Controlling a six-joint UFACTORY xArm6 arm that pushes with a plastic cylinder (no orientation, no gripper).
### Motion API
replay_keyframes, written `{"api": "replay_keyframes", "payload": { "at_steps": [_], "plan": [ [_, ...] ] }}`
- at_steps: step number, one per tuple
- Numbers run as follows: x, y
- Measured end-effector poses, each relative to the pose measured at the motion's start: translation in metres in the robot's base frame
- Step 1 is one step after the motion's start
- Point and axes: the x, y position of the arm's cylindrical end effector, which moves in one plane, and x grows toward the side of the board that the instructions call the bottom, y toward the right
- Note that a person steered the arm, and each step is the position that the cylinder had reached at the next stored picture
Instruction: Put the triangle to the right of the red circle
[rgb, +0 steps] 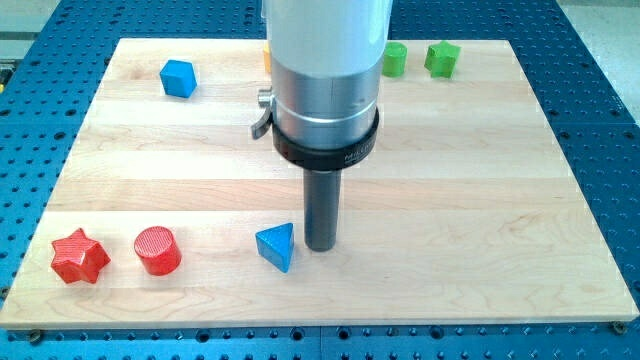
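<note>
A blue triangle (276, 246) lies on the wooden board (450, 200) near the view's bottom, left of centre. A red circle (157, 250) stands to its left, with a clear gap between them. My tip (321, 246) is down on the board just to the right of the blue triangle, very close to it or touching its right edge. The rod hangs from a large white and grey arm body that fills the view's top centre.
A red star (79, 256) lies left of the red circle. A blue cube (178, 77) is at the top left. A green cylinder (394, 59) and a green block (441, 58) are at the top right. An orange block (267, 55) is mostly hidden behind the arm.
</note>
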Motion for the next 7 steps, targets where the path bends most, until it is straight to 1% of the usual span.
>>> {"api": "replay_keyframes", "payload": {
  "at_steps": [1, 2, 3, 4, 5, 6, 7],
  "plan": [
    [0.004, -0.01],
    [0.03, -0.019],
    [0.029, -0.029],
    [0.022, -0.014],
    [-0.004, 0.003],
    [0.01, -0.052],
    [0.011, -0.053]
  ]
}}
